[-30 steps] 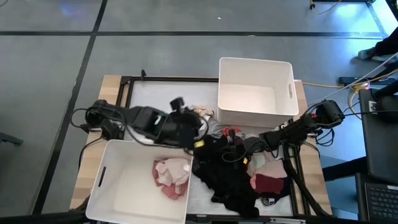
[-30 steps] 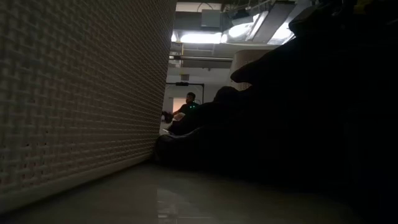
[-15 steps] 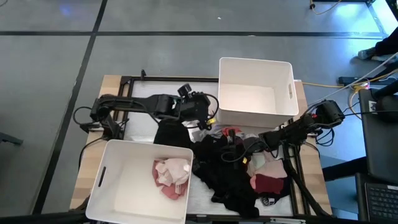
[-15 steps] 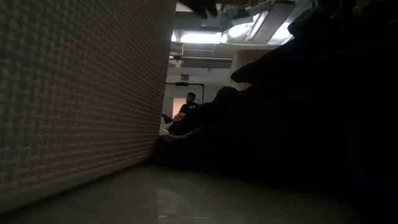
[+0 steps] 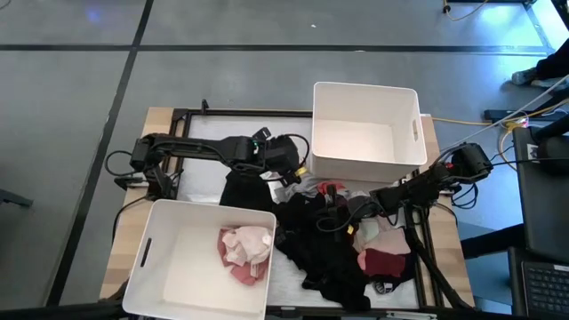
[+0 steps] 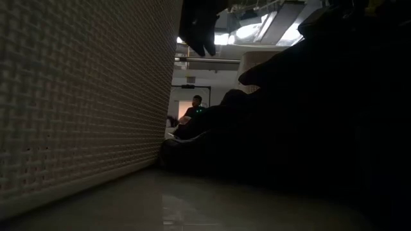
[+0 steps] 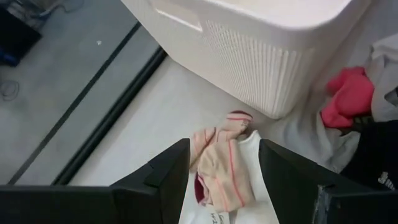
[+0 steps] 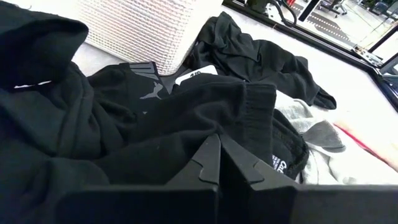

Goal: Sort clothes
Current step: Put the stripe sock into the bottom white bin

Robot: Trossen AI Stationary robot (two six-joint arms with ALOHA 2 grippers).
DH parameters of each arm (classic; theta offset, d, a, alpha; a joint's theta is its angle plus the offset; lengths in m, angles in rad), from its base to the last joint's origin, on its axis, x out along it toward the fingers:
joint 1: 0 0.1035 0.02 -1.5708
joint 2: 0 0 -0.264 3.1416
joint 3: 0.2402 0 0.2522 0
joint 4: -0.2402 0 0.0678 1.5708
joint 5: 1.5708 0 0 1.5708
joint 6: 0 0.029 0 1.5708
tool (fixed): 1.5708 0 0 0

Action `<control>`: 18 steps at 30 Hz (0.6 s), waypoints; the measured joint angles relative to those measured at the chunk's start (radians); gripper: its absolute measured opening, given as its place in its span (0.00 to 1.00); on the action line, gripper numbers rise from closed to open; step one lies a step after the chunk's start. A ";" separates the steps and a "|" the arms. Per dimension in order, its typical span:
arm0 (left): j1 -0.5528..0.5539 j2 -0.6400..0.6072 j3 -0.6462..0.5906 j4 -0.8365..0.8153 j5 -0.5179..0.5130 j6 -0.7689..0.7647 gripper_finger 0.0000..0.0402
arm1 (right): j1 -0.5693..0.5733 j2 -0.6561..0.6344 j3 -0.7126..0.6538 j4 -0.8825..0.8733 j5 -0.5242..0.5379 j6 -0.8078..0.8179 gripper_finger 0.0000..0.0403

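A pile of clothes, mostly black (image 5: pixel 324 249), with grey, red (image 5: pixel 331 188) and maroon (image 5: pixel 384 262) pieces, lies on the table's right half. My left gripper (image 5: pixel 289 165) is open next to the far white bin (image 5: pixel 364 129). Its fingers (image 7: pixel 168 174) stand on either side of a small pink striped garment (image 7: pixel 219 168), which lies on a white garment (image 7: pixel 252 180). My right gripper (image 8: pixel 219 146) is shut at the black clothes (image 8: pixel 186 118), near the pile's middle. A black garment (image 5: pixel 240 188) lies by the near bin's far wall. My right gripper's shut fingertips point level into the black clothes (image 8: pixel 205 106). I cannot tell whether they touch the cloth.
The near white bin (image 5: pixel 178 267) holds pink and white clothes (image 5: pixel 246 249); its ribbed wall (image 6: pixel 77 96) fills the low view's left. The far bin's wall (image 7: pixel 249 56) is close ahead of my left gripper. A dark frame edges the table. Bare table shows at the far left (image 5: pixel 213 132).
My left gripper has gone from over the near bin's far edge toward the table's far edge and the far bin, the arm stretching out. The black garment by the near bin now shows. A dark shape has come down into the top of the low view.
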 joint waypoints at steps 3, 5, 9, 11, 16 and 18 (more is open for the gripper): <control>-0.002 0.000 -0.007 0.000 0.025 -0.015 0.45 | 0.000 0.000 0.000 0.001 0.004 0.000 0.01; -0.002 0.007 -0.008 0.002 0.044 -0.025 0.45 | 0.000 0.000 0.000 0.001 0.009 0.000 0.01; 0.009 0.043 -0.008 -0.003 0.086 -0.017 0.45 | 0.000 0.000 0.000 0.001 0.009 0.000 0.01; 0.022 0.065 -0.008 -0.009 0.113 -0.017 0.45 | 0.000 0.000 0.000 0.000 0.009 0.000 0.01; 0.050 0.121 -0.009 -0.023 0.199 -0.028 0.45 | 0.000 0.000 0.000 -0.006 0.009 0.000 0.01; 0.056 0.142 -0.009 -0.028 0.203 -0.028 0.45 | 0.000 0.000 0.000 -0.007 0.010 0.000 0.01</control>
